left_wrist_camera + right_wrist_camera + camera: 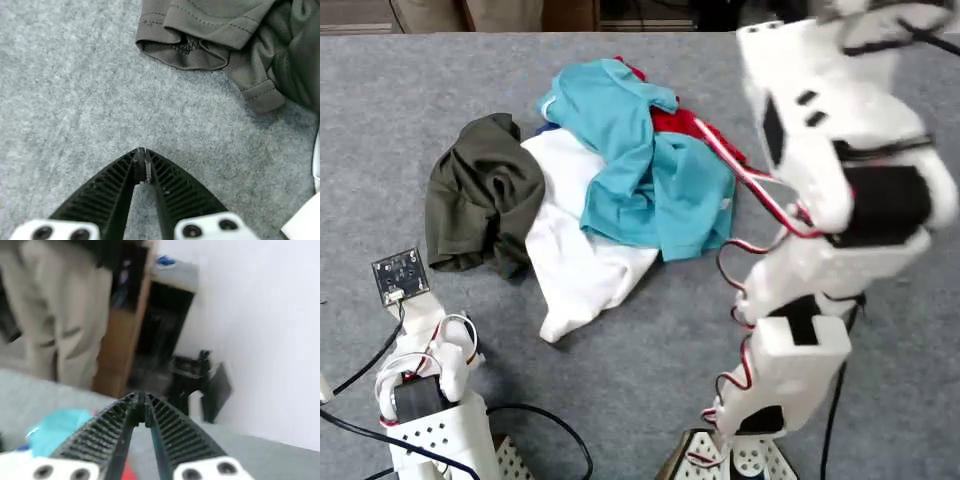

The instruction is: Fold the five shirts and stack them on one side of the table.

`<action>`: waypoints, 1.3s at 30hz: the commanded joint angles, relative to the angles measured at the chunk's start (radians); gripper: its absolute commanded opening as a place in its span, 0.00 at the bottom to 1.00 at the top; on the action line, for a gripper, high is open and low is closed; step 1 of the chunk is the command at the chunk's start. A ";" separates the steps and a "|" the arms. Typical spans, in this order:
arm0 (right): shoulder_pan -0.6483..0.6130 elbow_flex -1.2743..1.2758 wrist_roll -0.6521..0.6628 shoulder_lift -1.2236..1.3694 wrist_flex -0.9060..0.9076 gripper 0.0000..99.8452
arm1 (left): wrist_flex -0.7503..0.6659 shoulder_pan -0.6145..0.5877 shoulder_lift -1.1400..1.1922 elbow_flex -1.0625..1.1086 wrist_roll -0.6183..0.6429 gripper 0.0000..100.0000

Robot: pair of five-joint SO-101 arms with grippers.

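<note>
Grey felt table [650,400]: carries a loose heap of shirts at its middle; none is folded and no stack has been begun.
Olive shirt [480,195]: lies crumpled at the side of the heap nearest the left arm [425,385], its hemmed sleeve [190,50] turned toward that arm.
White shirt [575,250]: sprawls under the others, with one end trailing onto bare table.
Teal shirt [640,160]: sits on top, draped over the white and red ones.
Red shirt [685,125]: is mostly buried, with a strip showing past the teal.
Left claw [141,167]: is closed tip to tip and grips nothing, low over bare table, near the olive sleeve but apart from it.
Right claw [141,407]: is closed and empty on the raised right arm [830,200], pointing past the table's far edge with the teal shirt [55,427] below it.
Step in hand: by the look of it, pulling a first shirt out of the heap; the olive one is the likeliest, being closest and least covered.
Doing it well: open the left claw before going down, and pinch the sleeve hem only, one layer if possible. Draw the shirt clear onto bare table, then bring the right claw down to a second corner to spread it flat.
Risk: a deep bite may catch the white shirt too and drag the whole heap.
</note>
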 commanded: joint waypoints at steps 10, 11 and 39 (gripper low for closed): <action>-0.005 0.387 -0.034 0.120 0.086 0.12 | -0.015 -0.009 -0.044 0.009 0.011 0.02; -0.019 0.469 -0.051 0.137 0.084 0.18 | -0.014 -0.009 -0.044 0.009 0.011 0.02; -0.096 0.337 -0.021 0.449 0.091 0.00 | -0.014 -0.009 -0.042 0.009 0.006 0.02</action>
